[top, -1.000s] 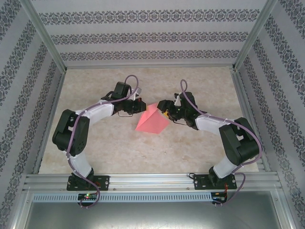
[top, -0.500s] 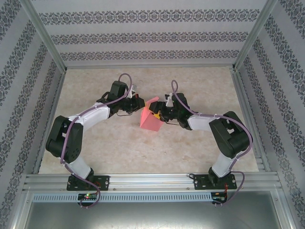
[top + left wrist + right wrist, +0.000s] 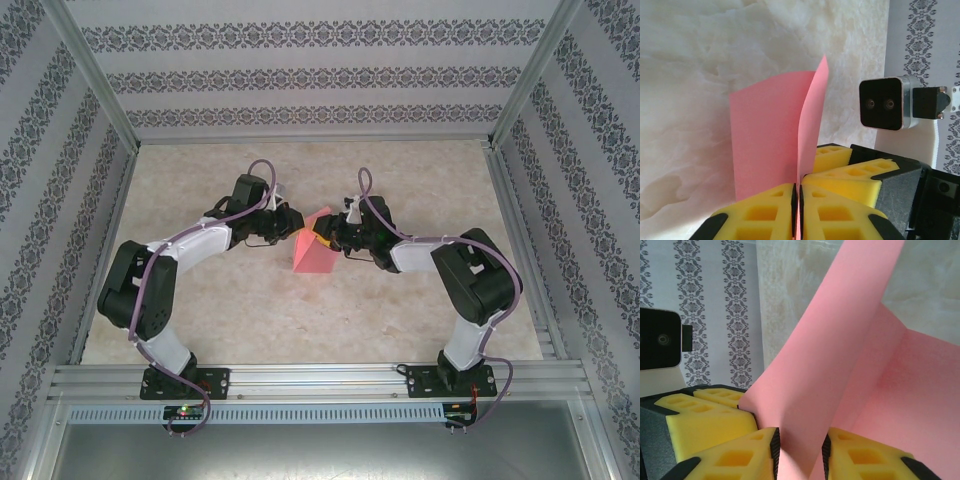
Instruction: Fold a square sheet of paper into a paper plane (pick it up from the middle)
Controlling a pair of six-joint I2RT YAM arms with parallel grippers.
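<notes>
So the two arms are nose to nose around the middle of the worktop (image 3: pixel 400 300), and the square sheet of paper (image 3: pixel 312 255) is caught right between them, more or less dead centre but a bit toward the far side. It's salmon pink, plain, and not lying flat: it's bent along a fold, so two panels stand up and meet at a sharp crease, with a wider bit fanning out toward the near edge. I can't tell if that lower corner is touching the surface. The left claw (image 3: pixel 796 192) is squeezed right down, its yellow pads pressed together with only a sliver of pink between them, so it's got one edge of the paper pinched tight. The right claw (image 3: pixel 800 440) is a different story: there's a clear gap between its pads (image 3: pixel 730 455), and a strip of the paper runs up through that gap. It's only narrowly apart, closed around the sheet rather than clamped on it as far as I can see. From above, both claws sit just beside each other at the sheet's top edge, nearly touching.
</notes>
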